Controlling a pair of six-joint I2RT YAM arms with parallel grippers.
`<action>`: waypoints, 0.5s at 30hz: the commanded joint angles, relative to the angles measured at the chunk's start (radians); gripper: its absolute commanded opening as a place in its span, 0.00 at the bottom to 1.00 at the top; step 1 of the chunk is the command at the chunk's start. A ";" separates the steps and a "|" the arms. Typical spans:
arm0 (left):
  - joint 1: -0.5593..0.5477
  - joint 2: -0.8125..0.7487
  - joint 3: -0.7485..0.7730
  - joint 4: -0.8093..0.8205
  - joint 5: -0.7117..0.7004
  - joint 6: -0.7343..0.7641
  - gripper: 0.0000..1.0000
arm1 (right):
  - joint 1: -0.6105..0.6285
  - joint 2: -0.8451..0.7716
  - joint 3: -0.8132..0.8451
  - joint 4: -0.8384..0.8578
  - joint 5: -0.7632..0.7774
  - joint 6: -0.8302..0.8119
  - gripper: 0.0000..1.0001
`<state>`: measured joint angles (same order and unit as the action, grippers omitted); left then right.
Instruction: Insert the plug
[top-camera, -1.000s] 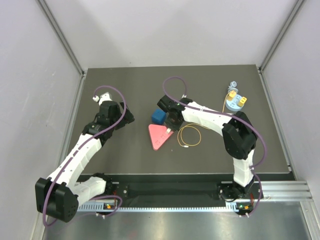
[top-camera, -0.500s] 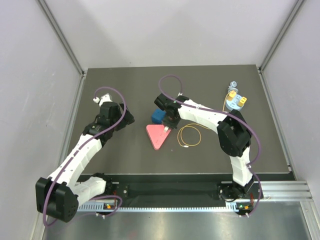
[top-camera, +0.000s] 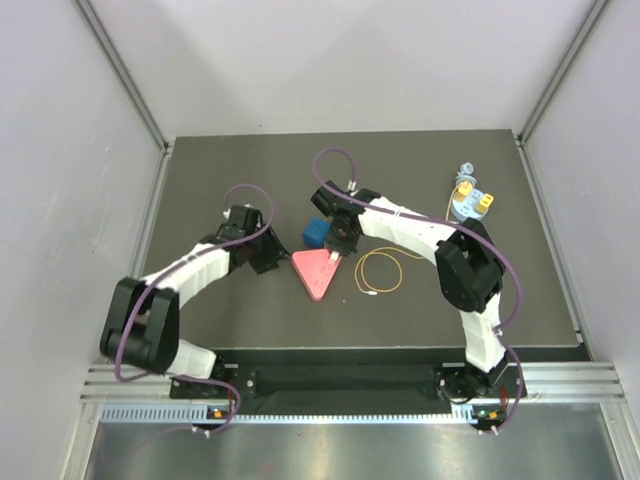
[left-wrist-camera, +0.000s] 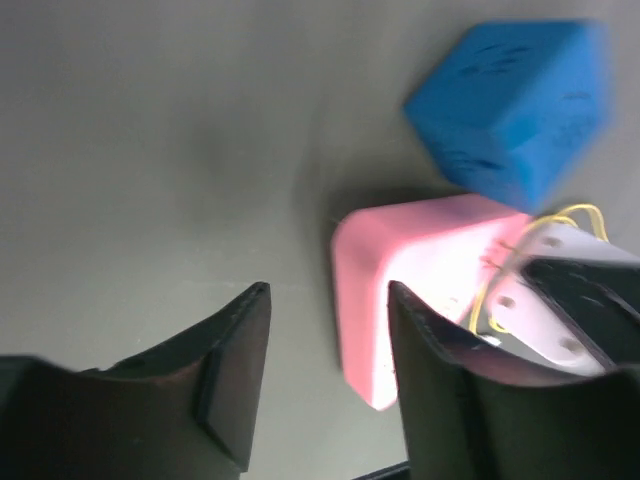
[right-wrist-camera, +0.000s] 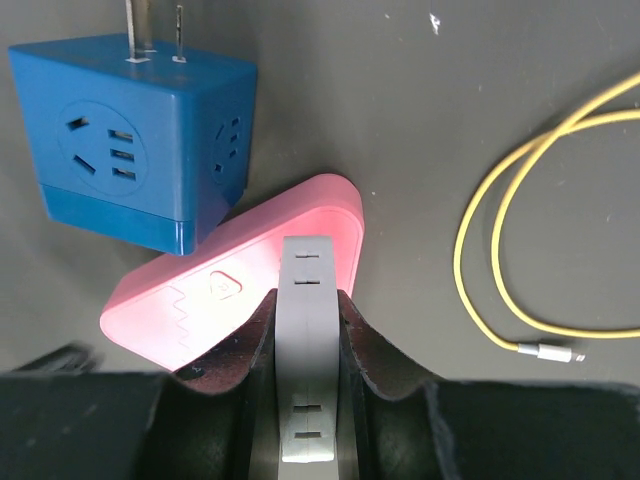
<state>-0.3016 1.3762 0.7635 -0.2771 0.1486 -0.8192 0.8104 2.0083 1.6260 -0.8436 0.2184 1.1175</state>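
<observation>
The plug (top-camera: 463, 187), a small yellow block on the end of a thin yellow cable (top-camera: 380, 270), sits on a blue round stand (top-camera: 470, 210) at the back right, far from both grippers. My right gripper (top-camera: 338, 250) (right-wrist-camera: 308, 295) is shut on a flat grey-white block (right-wrist-camera: 308, 270) and hangs over a pink triangular piece (top-camera: 317, 272) (right-wrist-camera: 200, 290). My left gripper (top-camera: 275, 262) (left-wrist-camera: 328, 300) is open with nothing between its fingers. It sits just left of the pink piece's (left-wrist-camera: 400, 270) corner.
A blue cube socket (top-camera: 316, 232) (right-wrist-camera: 140, 140) (left-wrist-camera: 510, 100) touches the pink piece's far side. The yellow cable (right-wrist-camera: 500, 250) lies coiled to the right, its small silver-tipped end (right-wrist-camera: 545, 350) loose on the mat. A second yellow block (top-camera: 483, 202) sits on the stand.
My left arm has swung right, up to the pink piece, and its jaws have narrowed. The right gripper, its block and the pink piece have shifted slightly left.
</observation>
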 joint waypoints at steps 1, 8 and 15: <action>0.004 0.084 0.069 0.062 0.066 -0.023 0.49 | -0.020 0.020 0.015 0.035 -0.027 -0.070 0.00; 0.002 0.130 0.066 0.124 0.046 -0.017 0.44 | -0.039 0.014 0.015 0.044 -0.066 -0.128 0.00; -0.001 0.115 0.026 0.150 0.019 -0.032 0.49 | -0.047 0.026 0.020 0.046 -0.103 -0.145 0.00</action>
<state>-0.3016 1.5143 0.7849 -0.2043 0.1726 -0.8394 0.7670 2.0121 1.6257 -0.8143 0.1562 1.0019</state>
